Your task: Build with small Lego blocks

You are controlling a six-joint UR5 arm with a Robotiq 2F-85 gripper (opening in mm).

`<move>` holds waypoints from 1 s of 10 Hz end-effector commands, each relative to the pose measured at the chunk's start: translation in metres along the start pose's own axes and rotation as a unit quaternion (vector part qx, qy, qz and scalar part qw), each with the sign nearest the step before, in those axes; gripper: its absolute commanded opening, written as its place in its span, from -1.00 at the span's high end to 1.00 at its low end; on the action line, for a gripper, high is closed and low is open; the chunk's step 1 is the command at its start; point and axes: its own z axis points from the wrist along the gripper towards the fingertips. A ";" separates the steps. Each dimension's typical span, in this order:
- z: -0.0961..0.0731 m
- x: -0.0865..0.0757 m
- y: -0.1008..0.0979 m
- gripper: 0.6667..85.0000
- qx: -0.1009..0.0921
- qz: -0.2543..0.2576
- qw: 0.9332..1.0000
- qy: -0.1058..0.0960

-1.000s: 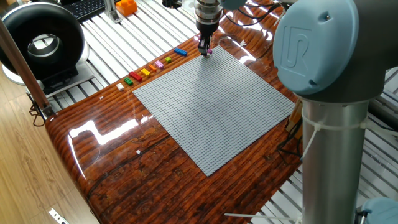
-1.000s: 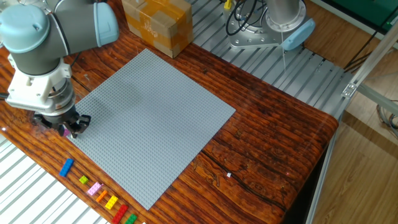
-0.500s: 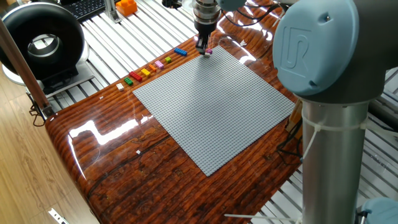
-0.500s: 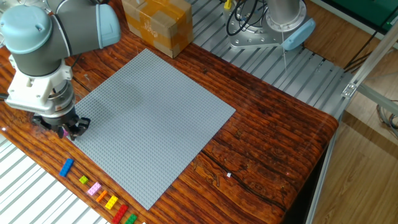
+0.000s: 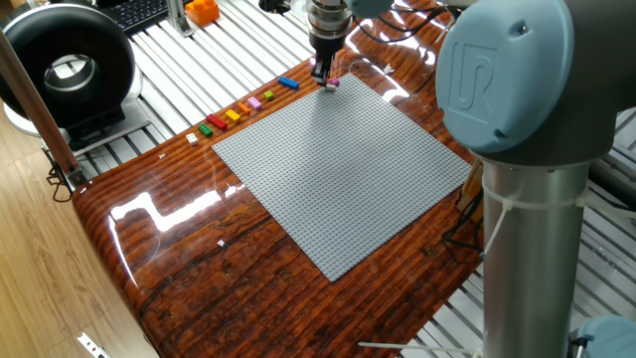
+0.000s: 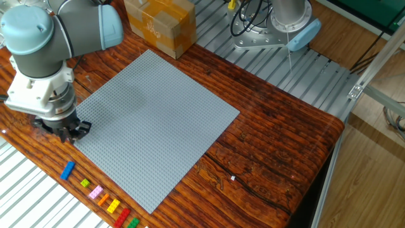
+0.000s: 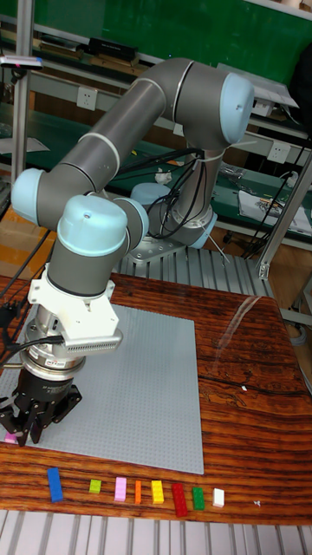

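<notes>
A pink Lego block (image 5: 333,83) sits on the far corner of the grey baseplate (image 5: 338,169). My gripper (image 5: 321,74) hovers just above and beside it, open, fingers pointing down. In the tall fixed view the pink block (image 7: 9,439) lies left of the gripper (image 7: 30,427). The other fixed view shows the gripper (image 6: 66,132) over the plate's corner (image 6: 152,126), and the pink block is hidden there. Beside the plate lies a row of small Lego blocks (image 5: 238,111), from blue (image 6: 67,170) to green (image 6: 133,223), with a white one (image 7: 218,497) last.
A cardboard box (image 6: 159,24) stands past the plate's far side. An orange object (image 5: 202,11) and a black round device (image 5: 65,65) lie off the wooden table. The arm's grey base (image 5: 527,99) rises at the table's right edge. Slatted metal surrounds the table.
The gripper has stayed at the same height beside the pink block. The block stays on the plate's corner. Since half a second ago the gripper has moved slightly sideways and closed a little.
</notes>
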 end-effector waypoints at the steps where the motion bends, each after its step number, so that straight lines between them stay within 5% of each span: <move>1: -0.001 0.004 0.000 0.56 -0.003 0.025 1.000 0.007; 7: -0.001 0.008 0.000 0.81 -0.003 0.023 1.000 0.014; 10: -0.002 -0.001 0.019 0.79 -0.040 -0.008 0.999 -0.004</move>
